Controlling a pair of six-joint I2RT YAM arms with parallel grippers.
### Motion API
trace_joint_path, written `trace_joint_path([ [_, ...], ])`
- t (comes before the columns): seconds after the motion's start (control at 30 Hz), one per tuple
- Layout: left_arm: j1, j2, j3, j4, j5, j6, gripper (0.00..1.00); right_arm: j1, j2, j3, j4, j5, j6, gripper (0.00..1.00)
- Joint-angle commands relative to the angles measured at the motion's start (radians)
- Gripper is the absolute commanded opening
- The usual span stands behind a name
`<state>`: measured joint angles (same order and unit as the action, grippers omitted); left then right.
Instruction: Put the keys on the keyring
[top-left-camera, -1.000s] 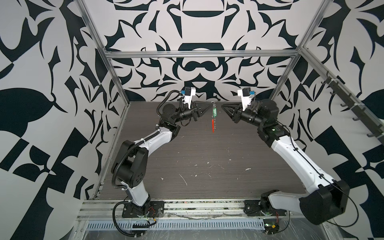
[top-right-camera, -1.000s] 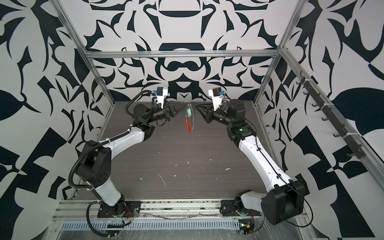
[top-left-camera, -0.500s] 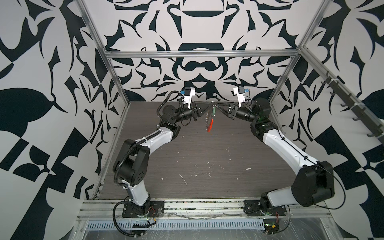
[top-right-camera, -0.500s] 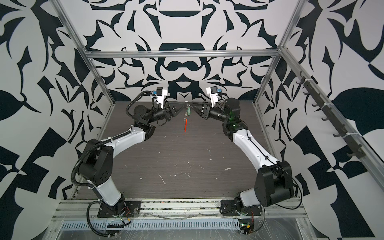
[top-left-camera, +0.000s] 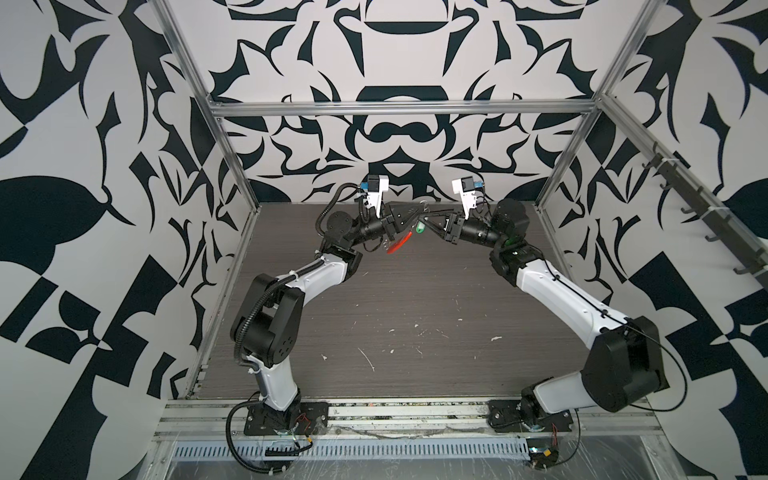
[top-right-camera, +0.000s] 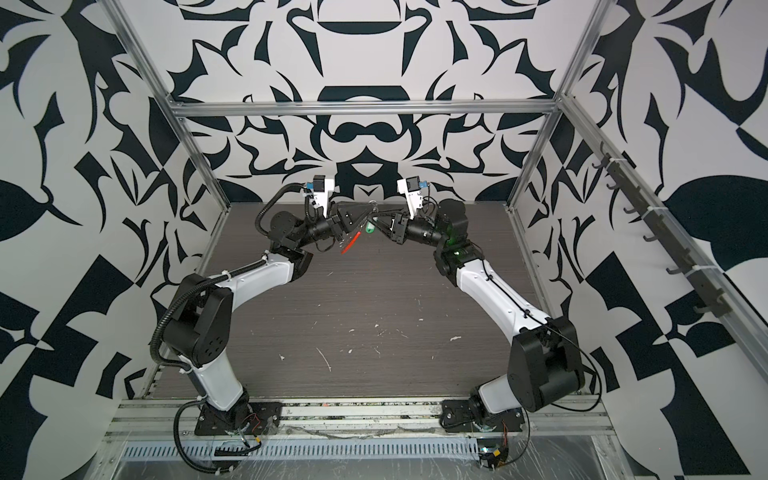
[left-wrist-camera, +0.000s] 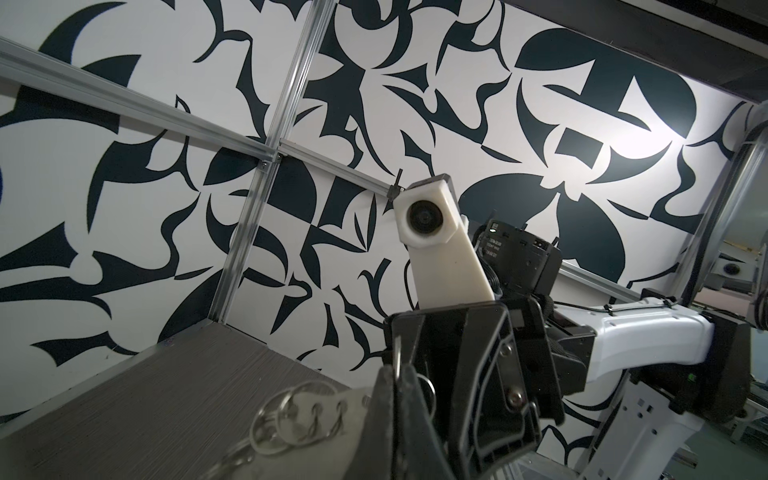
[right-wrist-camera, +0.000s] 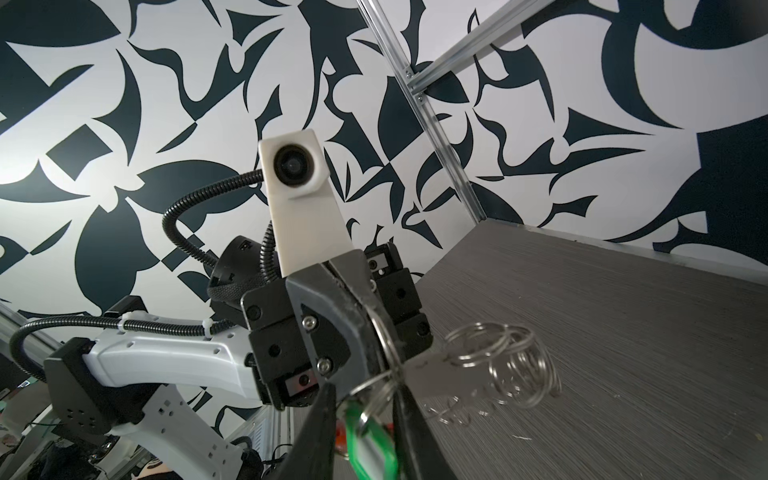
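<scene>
1. Black-and-white patterned walls (top-left-camera: 395, 54) enclose the cell. They are braced by an aluminium frame (top-left-camera: 399, 109), and a rail of hooks (top-left-camera: 681, 183) runs along the right-hand wall.
2. A dark wood-grain table (top-left-camera: 415, 299), flecked with white scraps (top-left-camera: 370, 361), lies beneath the two arms.
3. Both arms reach toward the back of the table and meet nose to nose in mid-air, near the rear wall.
4. The left gripper (top-left-camera: 417, 212), its jaws clamped tight, pinches the wire of the keyring (right-wrist-camera: 384, 332) at its tips.
5. The right gripper (top-left-camera: 429, 223), jaws narrow, closes on the tag (top-left-camera: 420, 227) from the opposite side, its tips just beside the left gripper's.
6. A bunch of silvery rings (right-wrist-camera: 511, 361) on the keyring fans out beside the left gripper's fingers. The red segment (top-left-camera: 399, 242) dangles on a slant below that gripper, clear of the table.
7. The green tag sits between the right gripper's two black fingers (right-wrist-camera: 320, 432). Its small split ring lies up against the keyring wire, where the two grippers meet. Whether it is threaded on cannot be told.
</scene>
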<state>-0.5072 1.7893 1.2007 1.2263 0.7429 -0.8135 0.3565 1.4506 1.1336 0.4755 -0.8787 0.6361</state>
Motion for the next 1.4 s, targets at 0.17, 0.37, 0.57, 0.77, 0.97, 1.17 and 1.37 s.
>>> trace_joint_path([
  [0.17,-0.01,-0.008,0.001,0.105,-0.005,-0.022,0.0,0.001,-0.111,0.019,-0.218,0.068,-0.219,0.26],
  [0.37,-0.01,-0.015,-0.01,0.111,0.006,-0.022,0.0,-0.037,-0.21,-0.007,-0.316,0.123,-0.3,0.28],
  [0.57,-0.011,-0.013,-0.007,0.117,0.025,-0.037,0.0,-0.059,-0.219,0.033,-0.328,0.129,-0.301,0.32],
  [0.77,-0.01,-0.013,-0.008,0.122,0.037,-0.051,0.0,-0.061,-0.143,0.081,-0.263,0.122,-0.245,0.3],
  [0.97,-0.01,-0.011,-0.003,0.125,0.048,-0.064,0.0,-0.062,-0.085,0.098,-0.143,0.062,-0.142,0.29],
  [1.17,-0.011,-0.008,0.001,0.125,0.05,-0.07,0.0,-0.062,-0.101,0.086,-0.132,0.068,-0.142,0.29],
  [1.37,-0.01,-0.003,0.007,0.125,0.053,-0.077,0.0,-0.063,-0.122,0.087,-0.13,0.079,-0.151,0.3],
])
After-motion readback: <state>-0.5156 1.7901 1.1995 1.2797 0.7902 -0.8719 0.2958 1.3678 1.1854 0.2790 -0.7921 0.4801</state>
